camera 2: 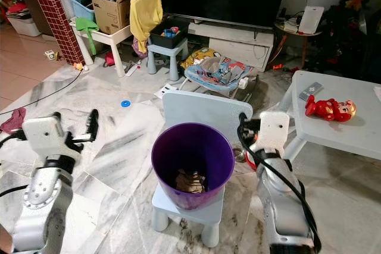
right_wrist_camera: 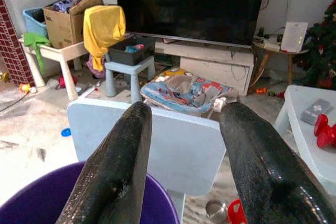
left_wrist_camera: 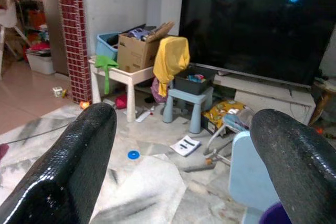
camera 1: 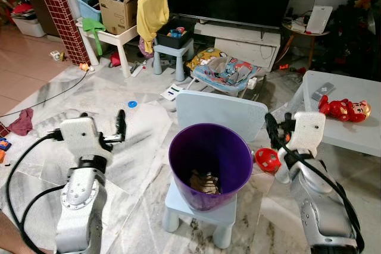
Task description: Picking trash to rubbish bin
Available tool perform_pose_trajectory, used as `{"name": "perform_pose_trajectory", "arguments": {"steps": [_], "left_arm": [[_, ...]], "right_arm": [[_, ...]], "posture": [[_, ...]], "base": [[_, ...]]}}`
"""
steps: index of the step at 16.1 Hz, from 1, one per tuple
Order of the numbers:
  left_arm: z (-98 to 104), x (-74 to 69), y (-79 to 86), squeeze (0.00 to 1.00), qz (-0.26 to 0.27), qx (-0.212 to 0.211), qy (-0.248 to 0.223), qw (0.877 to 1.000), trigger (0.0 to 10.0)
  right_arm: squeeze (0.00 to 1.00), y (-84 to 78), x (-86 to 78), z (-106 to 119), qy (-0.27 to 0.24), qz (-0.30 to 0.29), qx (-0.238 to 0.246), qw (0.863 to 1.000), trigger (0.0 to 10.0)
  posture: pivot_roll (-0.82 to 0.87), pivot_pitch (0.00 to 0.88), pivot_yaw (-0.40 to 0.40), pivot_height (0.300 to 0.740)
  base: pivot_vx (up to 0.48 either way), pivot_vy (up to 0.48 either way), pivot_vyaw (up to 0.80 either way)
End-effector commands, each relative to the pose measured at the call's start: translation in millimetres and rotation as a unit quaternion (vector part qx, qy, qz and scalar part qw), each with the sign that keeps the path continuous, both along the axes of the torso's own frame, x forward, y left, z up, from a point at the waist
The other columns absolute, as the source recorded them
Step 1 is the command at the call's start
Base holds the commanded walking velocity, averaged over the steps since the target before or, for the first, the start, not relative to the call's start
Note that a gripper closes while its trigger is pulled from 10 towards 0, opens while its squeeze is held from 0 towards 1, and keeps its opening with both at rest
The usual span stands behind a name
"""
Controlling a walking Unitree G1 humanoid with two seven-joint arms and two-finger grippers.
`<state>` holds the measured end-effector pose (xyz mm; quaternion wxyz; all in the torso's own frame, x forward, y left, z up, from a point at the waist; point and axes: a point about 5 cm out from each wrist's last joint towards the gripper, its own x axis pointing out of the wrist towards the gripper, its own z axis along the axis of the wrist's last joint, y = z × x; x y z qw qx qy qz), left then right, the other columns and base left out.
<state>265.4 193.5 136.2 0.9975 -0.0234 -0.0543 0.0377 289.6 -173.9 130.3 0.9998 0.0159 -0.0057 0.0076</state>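
The purple rubbish bin (camera 1: 209, 165) stands on a small pale-blue chair (camera 1: 220, 114), crumpled brown trash (camera 1: 204, 182) at its bottom. Left of the bin, the left gripper (left_wrist_camera: 184, 171) hangs wide open, empty. Right of the bin, the right gripper (right_wrist_camera: 184, 166) is parted, holding nothing; its wrist view catches the bin's rim below the fingers.

- The crumpled brown trash (camera 1: 205, 182) lies deep in the purple bin (camera 1: 178, 159); the bin's near wall hides its lower part, and what it is cannot be told.
- Just right of the bin, a red ball-like toy (camera 1: 268, 160) is half covered by the right arm.
- The bin hides most of the seat of the small blue chair (camera 1: 202, 211) under it.
- Behind the bin, what fills the cardboard box (camera 1: 116, 9) is too small to tell.
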Motion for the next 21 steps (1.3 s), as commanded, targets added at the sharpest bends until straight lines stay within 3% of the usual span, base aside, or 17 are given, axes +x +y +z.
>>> {"name": "perform_pose_trajectory", "arguments": {"steps": [1,11,21], "left_arm": [[1,3.4,-4.5,0.0,-0.004,0.002,0.003,1.0,10.0],[-1,12.1,-10.3,0.0,-0.008,-0.032,0.025,0.999,10.0],[-5,11.4,-14.9,0.0,-0.019,-0.05,0.04,0.998,10.0]], "right_arm": [[0.0,-1.0,1.9,5,-0.008,-0.007,0.007,1.0,10.0],[0.0,0.4,8.9,5,0.003,0.0,-0.001,1.0,10.0],[0.0,2.3,9.0,4,0.002,0.01,-0.007,1.0,10.0]], "posture": [[0.03,0.0,-0.029,0.74],[0.02,0.0,-0.038,0.74],[0.01,0.0,-0.046,0.74]], "base": [[0.0,0.0,0.0],[0.0,0.0,-0.71],[0.0,0.0,0.0]]}}
